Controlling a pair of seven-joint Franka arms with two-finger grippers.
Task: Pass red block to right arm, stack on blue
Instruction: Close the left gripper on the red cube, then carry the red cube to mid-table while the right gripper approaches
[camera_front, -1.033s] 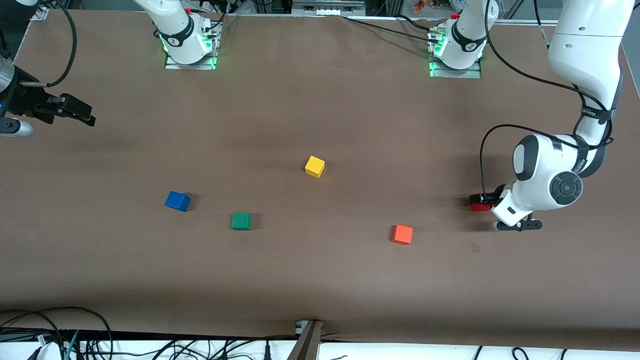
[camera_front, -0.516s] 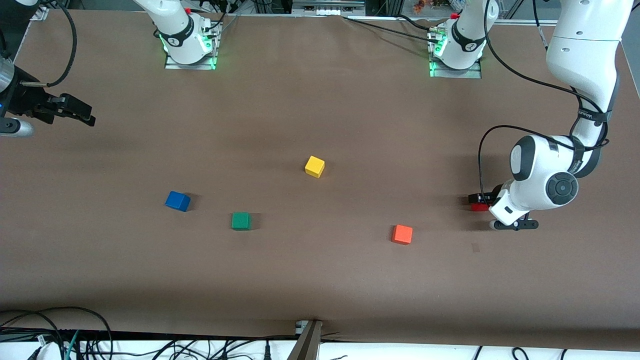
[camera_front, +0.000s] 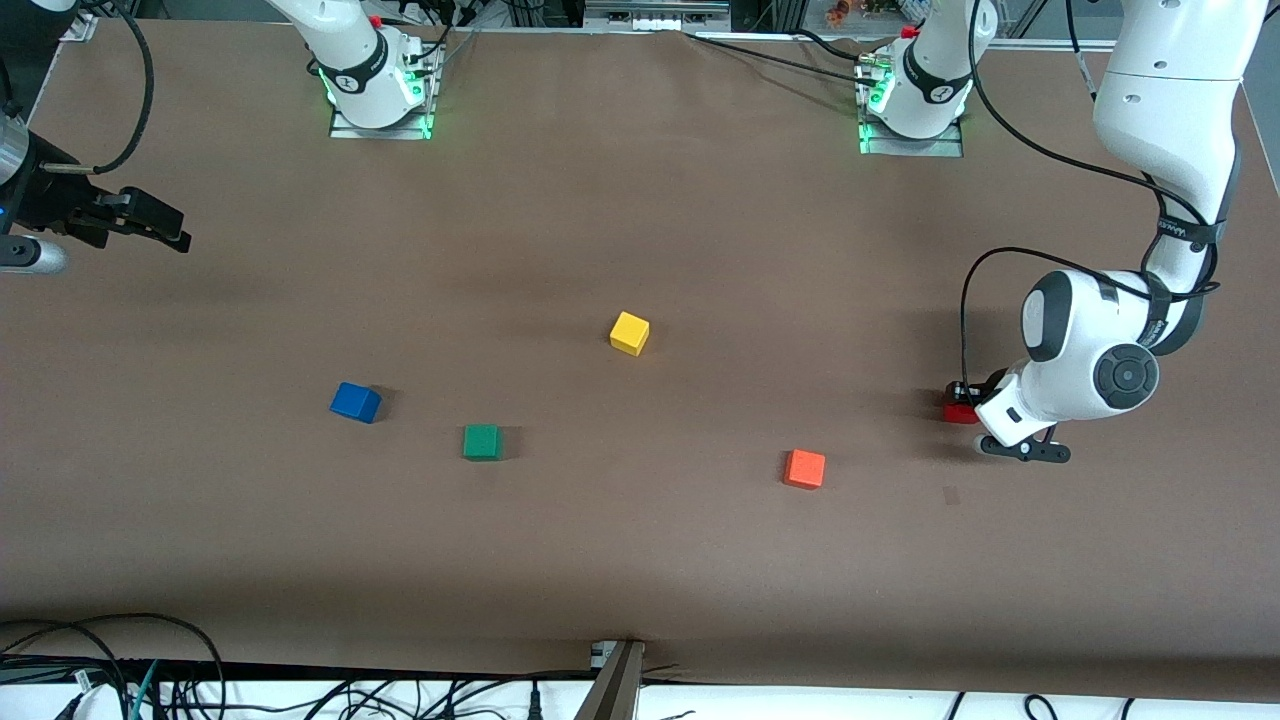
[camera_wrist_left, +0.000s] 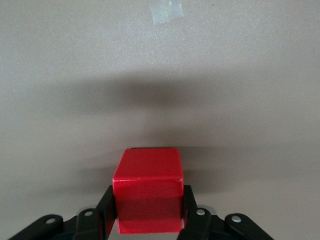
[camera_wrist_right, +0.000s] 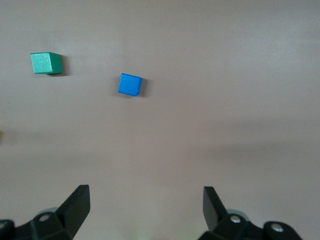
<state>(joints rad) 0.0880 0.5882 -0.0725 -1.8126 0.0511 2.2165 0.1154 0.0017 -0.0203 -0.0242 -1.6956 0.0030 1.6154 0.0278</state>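
At the right-hand edge of the front view, a little below mid-height, the left gripper (camera_front: 968, 402) is reaching down to the desk (camera_front: 640, 550) at the left arm's end, and its jaws are pinching the red block (camera_front: 960, 413). The left wrist view is showing this plainly: the red block (camera_wrist_left: 148, 196) is sitting between the two black fingers (camera_wrist_left: 107, 210), which are pressing against its two sides (whether it is resting on the desk surface or raised just off it cannot be told).

At the left-hand edge of the front view, in its upper part, the right gripper (camera_front: 150, 222) is waiting in the air over the right arm's end of the desk, its jaws standing spread with nothing between them. In the right wrist view the right gripper (camera_wrist_right: 145, 205) is looking down on the blue cube (camera_wrist_right: 130, 84) and the green cube (camera_wrist_right: 46, 63), both lying well clear of it.

In the front view the blue cube (camera_front: 355, 402) is lying in the left half of the frame, just below centre height, with the green cube (camera_front: 482, 441) near it and slightly nearer the camera. The yellow cube (camera_front: 629, 332) is sitting near the middle of the frame, and the orange cube (camera_front: 804, 468) is lying lower, between the green cube and the red block. The red block and the blue cube are lying well apart.
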